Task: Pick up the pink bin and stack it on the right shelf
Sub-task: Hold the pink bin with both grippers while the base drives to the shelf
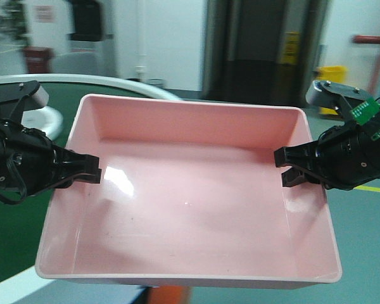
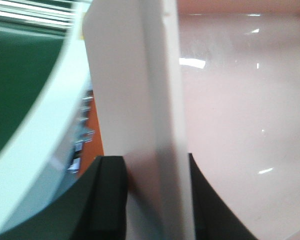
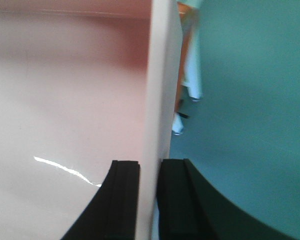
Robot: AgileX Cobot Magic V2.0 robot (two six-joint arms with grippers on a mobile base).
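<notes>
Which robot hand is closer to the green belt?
Left. The left gripper pinches the left wall of the pink bin, right by the green belt; the right gripper pinches the opposite wall, across the bin.

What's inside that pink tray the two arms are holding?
Nothing: the pink bin looks empty, just bare floor with light glints and a few tiny specks. The left gripper and right gripper each pinch a side wall. Whatever lies directly beneath is covered.
</notes>
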